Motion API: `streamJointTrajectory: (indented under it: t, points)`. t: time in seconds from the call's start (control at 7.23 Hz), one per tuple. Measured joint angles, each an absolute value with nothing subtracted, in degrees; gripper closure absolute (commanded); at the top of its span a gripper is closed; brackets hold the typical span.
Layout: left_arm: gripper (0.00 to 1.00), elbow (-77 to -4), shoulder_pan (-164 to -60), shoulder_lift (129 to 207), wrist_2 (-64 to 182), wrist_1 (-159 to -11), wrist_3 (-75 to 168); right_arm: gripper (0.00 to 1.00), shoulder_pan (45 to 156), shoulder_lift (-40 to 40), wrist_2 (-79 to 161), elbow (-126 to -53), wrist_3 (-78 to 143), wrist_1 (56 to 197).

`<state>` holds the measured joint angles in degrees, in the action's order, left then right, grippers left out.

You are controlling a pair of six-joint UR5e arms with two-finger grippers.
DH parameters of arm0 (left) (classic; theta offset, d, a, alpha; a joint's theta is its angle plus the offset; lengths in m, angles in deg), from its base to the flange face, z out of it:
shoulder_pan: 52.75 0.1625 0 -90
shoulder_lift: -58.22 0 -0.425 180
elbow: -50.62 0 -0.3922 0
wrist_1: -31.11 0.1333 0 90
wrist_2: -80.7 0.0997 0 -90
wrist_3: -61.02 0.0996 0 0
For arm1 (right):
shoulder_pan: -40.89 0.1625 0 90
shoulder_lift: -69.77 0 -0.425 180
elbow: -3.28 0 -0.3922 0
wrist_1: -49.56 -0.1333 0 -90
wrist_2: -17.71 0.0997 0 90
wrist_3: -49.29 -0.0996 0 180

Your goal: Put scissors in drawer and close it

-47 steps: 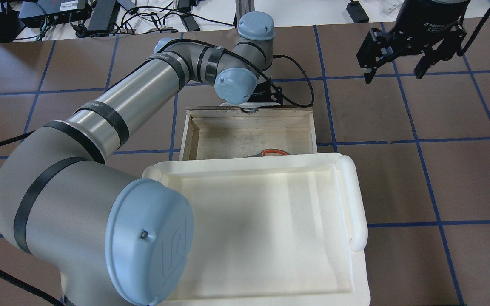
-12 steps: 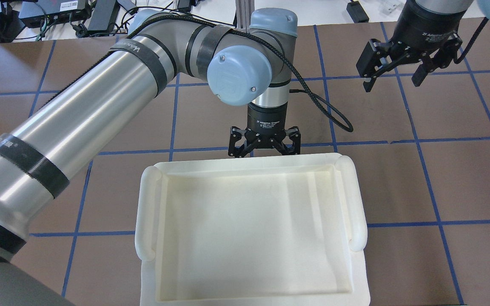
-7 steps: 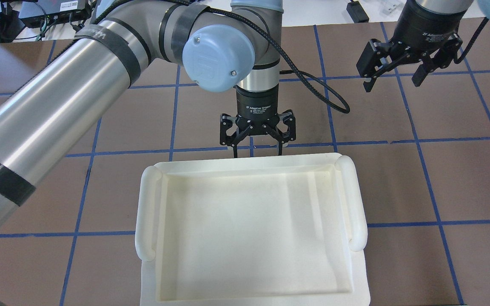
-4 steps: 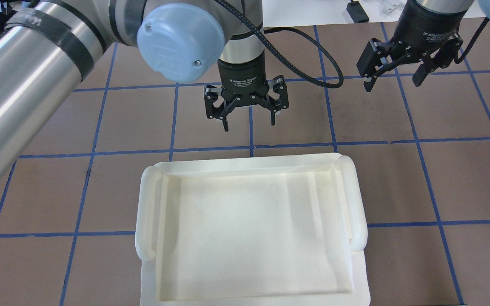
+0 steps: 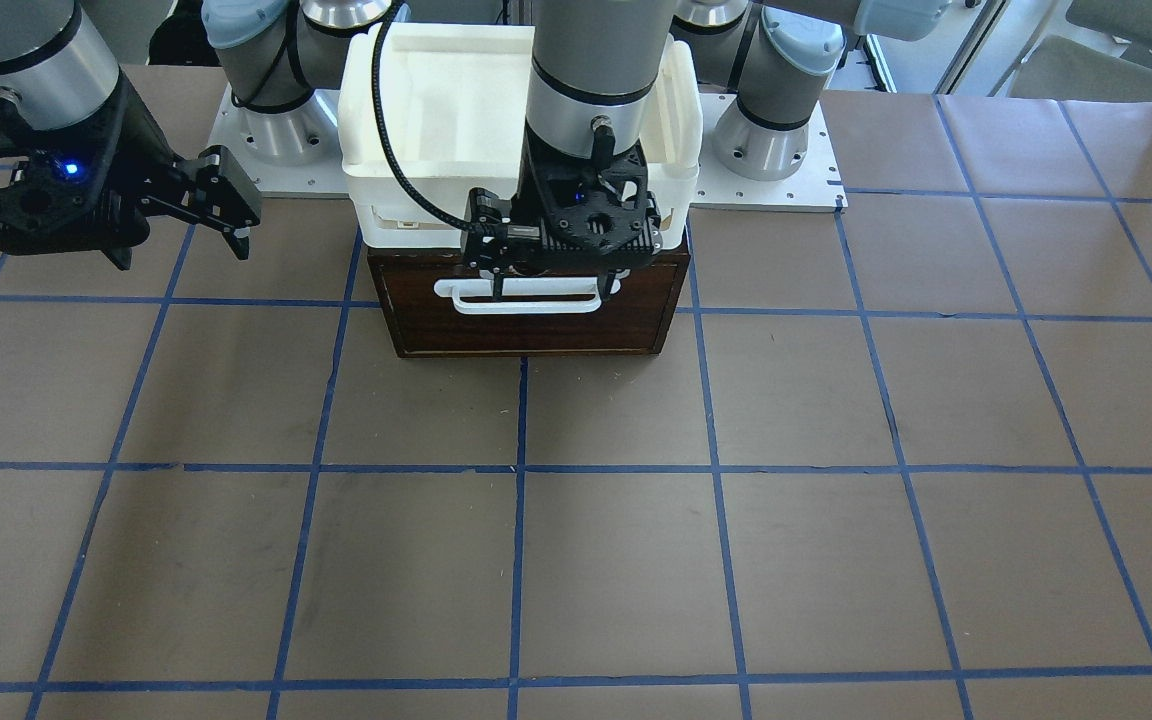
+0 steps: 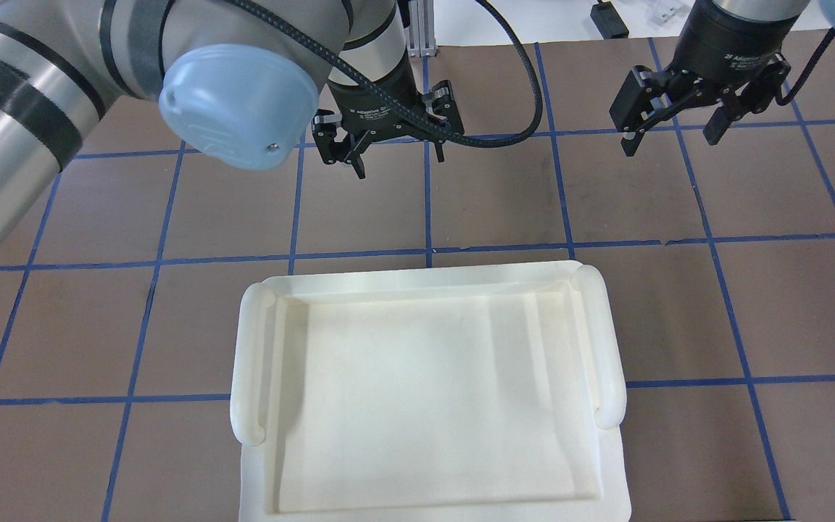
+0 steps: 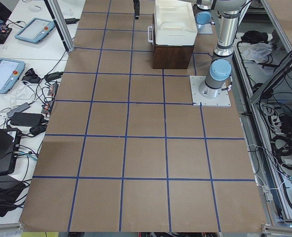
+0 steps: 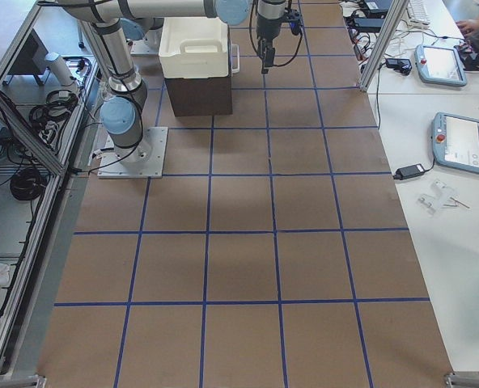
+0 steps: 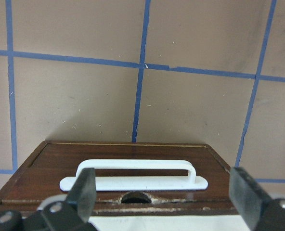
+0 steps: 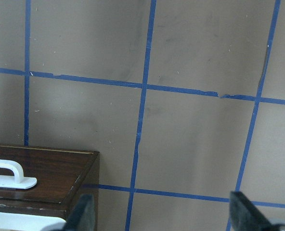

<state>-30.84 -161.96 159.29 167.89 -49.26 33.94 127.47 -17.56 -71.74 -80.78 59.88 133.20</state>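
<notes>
The drawer (image 5: pixel 526 325) is shut, its dark brown front flush with the cabinet and its white bar handle (image 5: pixel 526 300) free. It also shows in the left wrist view (image 9: pixel 133 166) and at the edge of the right wrist view (image 10: pixel 41 178). The scissors are hidden. My left gripper (image 5: pixel 554 288) is open and empty, raised above the drawer front; in the overhead view (image 6: pixel 399 161) it hangs beyond the tray. My right gripper (image 6: pixel 669 141) is open and empty, up in the air to the drawer's side (image 5: pixel 181 240).
A white plastic tray (image 6: pixel 606 341) sits on top of the cabinet and hides the drawer from overhead. The brown table with its blue tape grid (image 5: pixel 716 470) stretches in front of the cabinet. The arm bases (image 5: pixel 776 140) stand behind it.
The drawer stood open with the scissors inside and my left gripper at its handle; now it is shut. My left gripper has risen away. The right gripper barely moved.
</notes>
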Motion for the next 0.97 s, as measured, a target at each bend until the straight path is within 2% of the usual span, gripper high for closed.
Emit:
streamJointTrajectory:
  t: [0.97]
  points:
    - [0.0, -31.53, -146.5, 148.02, 167.99, -59.52, 52.2, 0.0, 127.38, -17.71, -71.38, -80.74, 60.21, 133.93]
